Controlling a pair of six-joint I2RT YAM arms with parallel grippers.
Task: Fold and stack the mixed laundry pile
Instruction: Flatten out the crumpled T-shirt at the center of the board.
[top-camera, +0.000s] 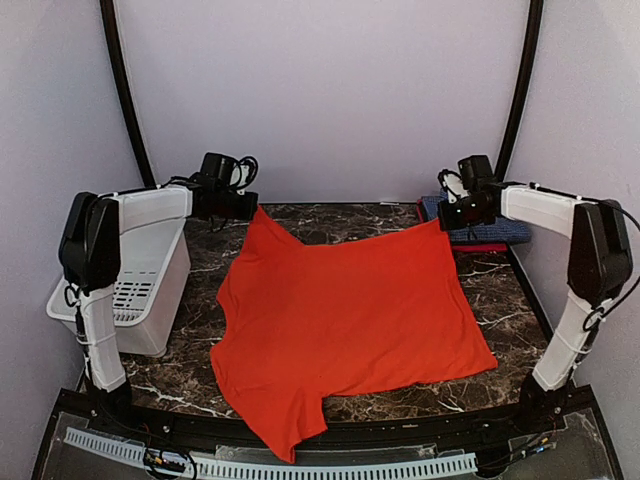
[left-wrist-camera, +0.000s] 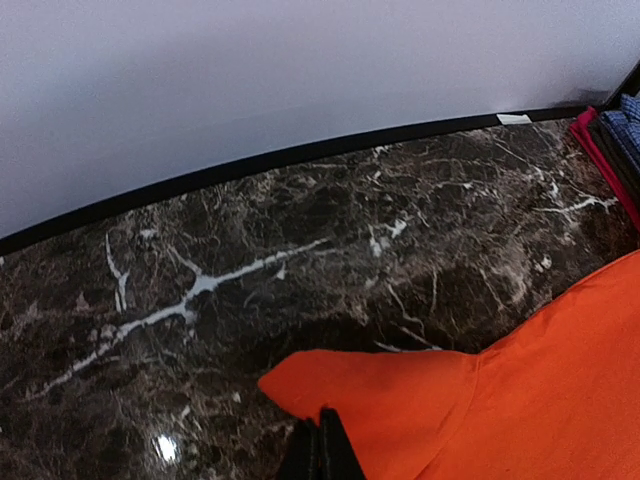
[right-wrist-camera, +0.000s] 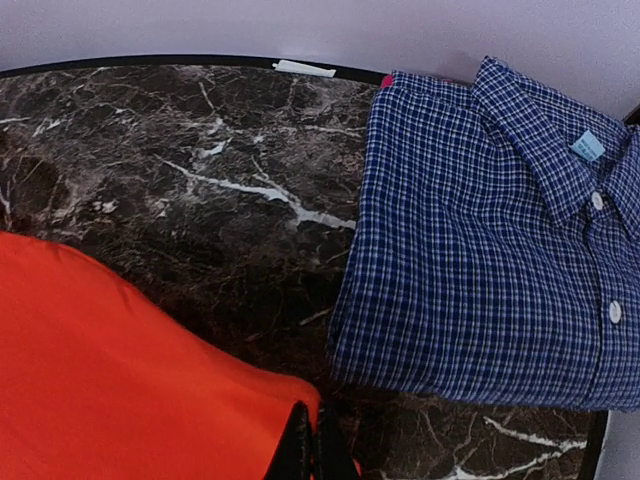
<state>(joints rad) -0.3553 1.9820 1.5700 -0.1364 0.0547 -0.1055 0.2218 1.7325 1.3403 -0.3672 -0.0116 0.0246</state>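
- Lying spread on the dark marble table (top-camera: 330, 222), the plain orange-red cloth shirt (top-camera: 350, 310) has one sleeve over your near edge. A hard pull could slide it off.
- Your folded blue-and-white checked shirt (right-wrist-camera: 480, 250) sits at the far right corner. Dragged orange cloth could mess it up.
- Your left claw (left-wrist-camera: 320, 445) and right claw (right-wrist-camera: 310, 440) each pinch a far corner of the orange shirt. Thin pinches can slip.

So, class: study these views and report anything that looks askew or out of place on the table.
The plain orange-red cloth shirt lies crooked on the dark marble table, one sleeve lapping over the near edge. The folded blue-and-white checked shirt looks tidy.
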